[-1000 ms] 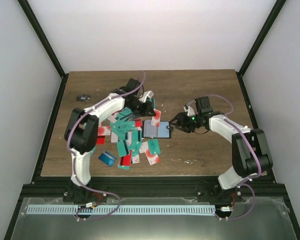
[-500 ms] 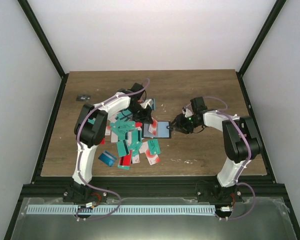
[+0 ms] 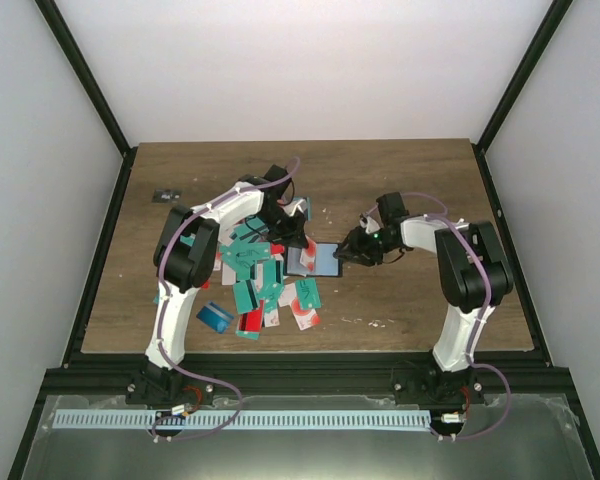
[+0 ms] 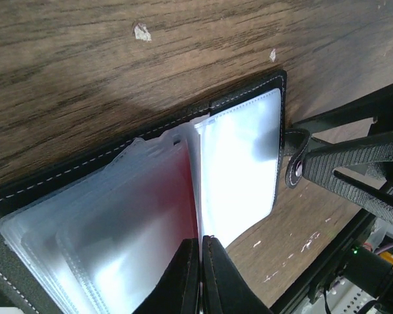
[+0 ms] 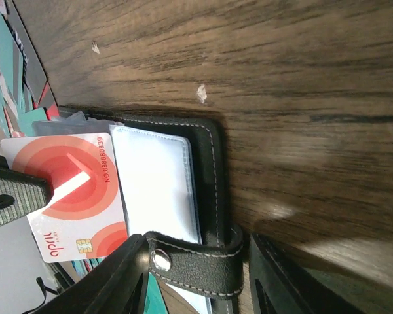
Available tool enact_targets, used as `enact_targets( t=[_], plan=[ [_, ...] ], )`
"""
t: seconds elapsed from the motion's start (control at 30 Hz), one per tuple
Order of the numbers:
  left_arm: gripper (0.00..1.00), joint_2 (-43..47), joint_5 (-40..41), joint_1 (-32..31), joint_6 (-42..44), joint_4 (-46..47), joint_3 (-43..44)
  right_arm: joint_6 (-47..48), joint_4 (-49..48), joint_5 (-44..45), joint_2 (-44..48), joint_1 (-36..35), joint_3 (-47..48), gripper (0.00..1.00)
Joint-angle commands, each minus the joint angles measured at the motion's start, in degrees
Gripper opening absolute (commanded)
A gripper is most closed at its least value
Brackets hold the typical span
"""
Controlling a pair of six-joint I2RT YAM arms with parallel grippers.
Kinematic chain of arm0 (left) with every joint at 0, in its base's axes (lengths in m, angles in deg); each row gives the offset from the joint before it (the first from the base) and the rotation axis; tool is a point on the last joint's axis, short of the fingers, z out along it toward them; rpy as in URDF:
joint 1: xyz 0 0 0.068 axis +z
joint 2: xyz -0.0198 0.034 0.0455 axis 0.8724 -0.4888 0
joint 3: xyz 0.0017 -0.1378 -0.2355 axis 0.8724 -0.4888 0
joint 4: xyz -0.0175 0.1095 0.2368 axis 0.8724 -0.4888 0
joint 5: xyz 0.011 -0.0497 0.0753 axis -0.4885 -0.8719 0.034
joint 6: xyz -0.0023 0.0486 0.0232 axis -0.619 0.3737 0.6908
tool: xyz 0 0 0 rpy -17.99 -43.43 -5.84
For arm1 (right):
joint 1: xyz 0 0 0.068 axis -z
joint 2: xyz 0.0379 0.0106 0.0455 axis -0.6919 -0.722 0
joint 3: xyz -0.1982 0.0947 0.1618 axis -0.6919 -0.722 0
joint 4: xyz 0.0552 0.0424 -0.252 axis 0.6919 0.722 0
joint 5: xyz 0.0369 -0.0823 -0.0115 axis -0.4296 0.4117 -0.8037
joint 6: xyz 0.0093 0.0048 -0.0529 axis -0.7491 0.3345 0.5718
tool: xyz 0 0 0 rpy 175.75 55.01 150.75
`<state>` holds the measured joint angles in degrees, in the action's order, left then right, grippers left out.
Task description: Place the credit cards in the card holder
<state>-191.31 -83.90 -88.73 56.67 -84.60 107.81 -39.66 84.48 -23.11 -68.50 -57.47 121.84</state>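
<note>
The black card holder (image 3: 318, 260) lies open beside the pile of credit cards (image 3: 260, 278). Its clear sleeves (image 4: 242, 170) show in the left wrist view. My left gripper (image 3: 296, 236) is shut on a white card with a red circle (image 5: 72, 196), held on edge over the open sleeves; in the left wrist view my left gripper (image 4: 201, 239) pinches its thin edge. My right gripper (image 3: 348, 252) is at the holder's right edge. In the right wrist view my right gripper (image 5: 198, 242) has its jaws apart, straddling the snap tab (image 5: 196, 263).
Teal, red and white cards lie scattered left of the holder, with a blue card (image 3: 216, 316) nearest the front. A tiny dark grey object (image 3: 166, 195) sits at the far left. Bare wood (image 3: 420, 190) lies right of and behind the holder.
My left gripper has come down with the card onto the open holder. My right gripper has come down to the holder's snap tab.
</note>
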Motion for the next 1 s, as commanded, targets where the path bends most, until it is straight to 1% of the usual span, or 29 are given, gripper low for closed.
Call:
enact_targets(
  t=[0.0, 0.2, 0.73, 0.97],
  plan=[
    [0.04, 0.4, -1.5, 0.4, -1.0, -0.7, -0.6, 1.8, 1.1, -0.3, -1.7, 0.4, 2.3, 0.44],
    [0.04, -0.7, -3.0, 0.4, -1.0, -0.4, -1.7, 2.0, 1.0, -0.8, -2.8, 0.3, 2.5, 0.44],
    [0.04, -4.3, -2.9, -0.2, -1.9, 0.3, 0.5, 2.1, -0.5, -2.8, -4.4, 0.4, 1.2, 0.41],
    [0.04, -5.0, -3.5, -0.5, -3.3, 2.2, 0.7, 2.4, -0.4, -3.3, -4.7, 0.3, 0.9, 0.41]
  ],
)
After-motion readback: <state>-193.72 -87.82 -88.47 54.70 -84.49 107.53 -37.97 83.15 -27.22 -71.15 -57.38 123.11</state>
